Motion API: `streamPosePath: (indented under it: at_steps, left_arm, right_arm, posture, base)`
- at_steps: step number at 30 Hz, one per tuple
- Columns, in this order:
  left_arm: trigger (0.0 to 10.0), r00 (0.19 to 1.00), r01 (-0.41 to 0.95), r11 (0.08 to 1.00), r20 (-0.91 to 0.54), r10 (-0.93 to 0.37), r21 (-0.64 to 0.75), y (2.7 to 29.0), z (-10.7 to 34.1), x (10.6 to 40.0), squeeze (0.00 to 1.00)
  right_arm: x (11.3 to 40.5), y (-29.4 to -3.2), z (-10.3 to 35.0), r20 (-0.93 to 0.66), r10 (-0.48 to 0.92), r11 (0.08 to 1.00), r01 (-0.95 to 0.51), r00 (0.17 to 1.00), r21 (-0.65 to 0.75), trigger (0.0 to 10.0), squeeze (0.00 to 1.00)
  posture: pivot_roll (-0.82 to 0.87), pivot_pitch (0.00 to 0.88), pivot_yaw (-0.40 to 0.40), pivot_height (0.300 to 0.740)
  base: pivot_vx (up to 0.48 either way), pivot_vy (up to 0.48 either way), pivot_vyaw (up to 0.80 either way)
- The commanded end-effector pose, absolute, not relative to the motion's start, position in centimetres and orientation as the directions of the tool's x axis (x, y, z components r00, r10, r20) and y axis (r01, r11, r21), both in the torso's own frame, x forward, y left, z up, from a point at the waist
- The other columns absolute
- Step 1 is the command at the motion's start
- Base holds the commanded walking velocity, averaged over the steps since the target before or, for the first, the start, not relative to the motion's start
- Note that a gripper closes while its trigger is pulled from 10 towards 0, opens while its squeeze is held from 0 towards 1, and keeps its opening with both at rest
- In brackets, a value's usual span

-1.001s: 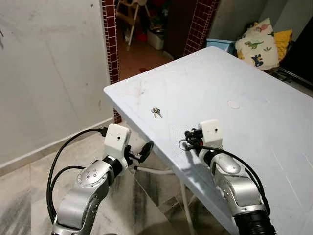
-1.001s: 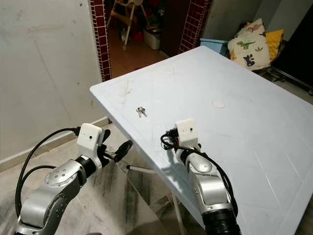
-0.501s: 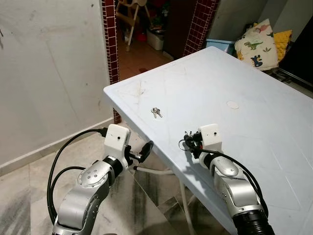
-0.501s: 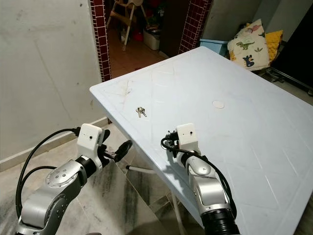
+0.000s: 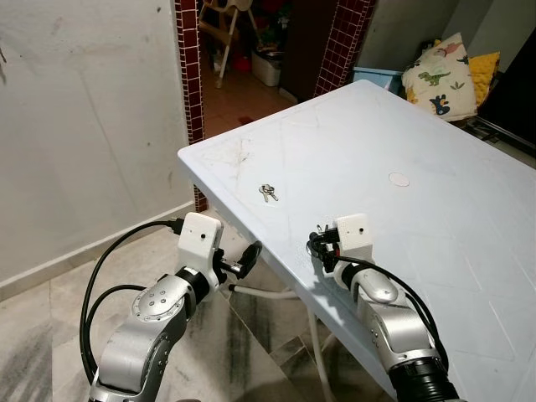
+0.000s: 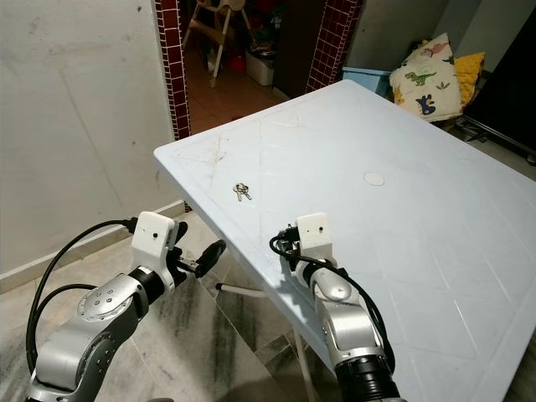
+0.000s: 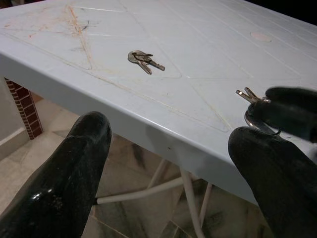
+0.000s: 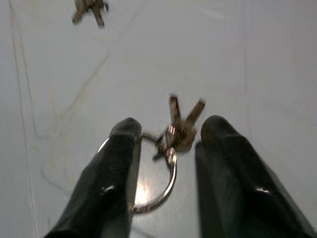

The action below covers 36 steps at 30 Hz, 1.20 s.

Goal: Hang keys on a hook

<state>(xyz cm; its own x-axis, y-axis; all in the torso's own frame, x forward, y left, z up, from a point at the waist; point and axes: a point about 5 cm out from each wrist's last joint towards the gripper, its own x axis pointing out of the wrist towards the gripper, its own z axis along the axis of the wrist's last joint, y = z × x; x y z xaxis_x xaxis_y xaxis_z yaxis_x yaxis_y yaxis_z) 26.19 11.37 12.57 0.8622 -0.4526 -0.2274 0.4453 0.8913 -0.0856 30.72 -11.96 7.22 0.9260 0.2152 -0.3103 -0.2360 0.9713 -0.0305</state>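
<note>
Between the right tool's fingers, a key ring is loosely straddled on the white surface.

Through the head views, the right tool (image 5: 321,243) is seen low over the surface (image 5: 435,218) near its front edge, with a second bunch of keys (image 5: 268,192) lying well ahead of it; since a second ago this tool has been lowered toward the surface. The left tool (image 5: 248,256) is held off the surface edge, fingers apart. Along the right wrist view, the key ring (image 8: 161,173) lies between spread fingers (image 8: 116,163), not yet clamped; a closing pinch could miss the thin wire or push it away. No hook can be made out.
</note>
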Motion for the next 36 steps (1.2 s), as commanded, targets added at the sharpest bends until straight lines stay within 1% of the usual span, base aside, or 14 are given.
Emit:
streamPosePath:
  at_steps: [1, 12, 20, 28, 34, 36]
  left_arm:
    - [10.0, 0.861, 0.453, 0.888, -0.22, -0.459, -0.078, 11.3, 12.8, 26.4, 0.0]
    - [10.0, 0.863, 0.452, 0.89, -0.221, -0.455, -0.067, 11.7, 12.9, 26.6, 0.0]
    - [10.0, 0.862, 0.456, 0.888, -0.217, -0.459, -0.067, 11.6, 13.0, 26.8, 0.0]
    - [10.0, 0.862, 0.457, 0.887, -0.213, -0.459, -0.062, 11.6, 13.1, 27.2, 0.0]
    - [10.0, 0.868, 0.451, 0.89, -0.204, -0.453, -0.062, 11.6, 13.1, 27.4, 0.0]
    - [10.0, 0.871, 0.446, 0.893, -0.198, -0.449, -0.06, 11.6, 13.1, 27.5, 0.0]
  right_arm:
    - [30.9, -12.4, 7.1, -0.31, 0.191, 0.977, -0.21, 0.931, -0.031, 0.0, 0.0]
    - [31.2, -12.5, 6.8, -0.314, 0.161, 0.987, -0.16, 0.936, 0.032, 0.0, 0.0]
    - [32.2, -13.1, 7.6, -0.294, 0.124, 0.982, -0.075, 0.948, 0.171, 0.0, 0.0]
    - [33.3, -13.3, 8.7, -0.262, 0.103, 0.95, -0.017, 0.96, 0.311, 0.0, 0.0]
    - [34.0, -12.7, 9.5, -0.238, 0.119, 0.916, -0.014, 0.964, 0.402, 0.0, 0.0]
    - [34.2, -12.6, 9.8, -0.227, 0.124, 0.912, -0.021, 0.966, 0.409, 0.0, 0.0]
  posture:
    - [0.26, 0.034, -0.114, 0.74]
    - [0.26, 0.029, -0.104, 0.74]
    - [0.24, 0.025, -0.092, 0.74]
    - [0.24, 0.024, -0.087, 0.74]
    - [0.23, 0.01, -0.094, 0.74]
    - [0.23, 0.006, -0.097, 0.74]
  base:
    - [0.0, 0.0, 0.0]
    - [0.0, 0.0, 0.0]
    - [0.0, 0.0, 0.0]
    - [0.0, 0.0, 0.0]
    - [0.0, 0.0, 0.0]
    - [0.0, 0.0, 0.0]
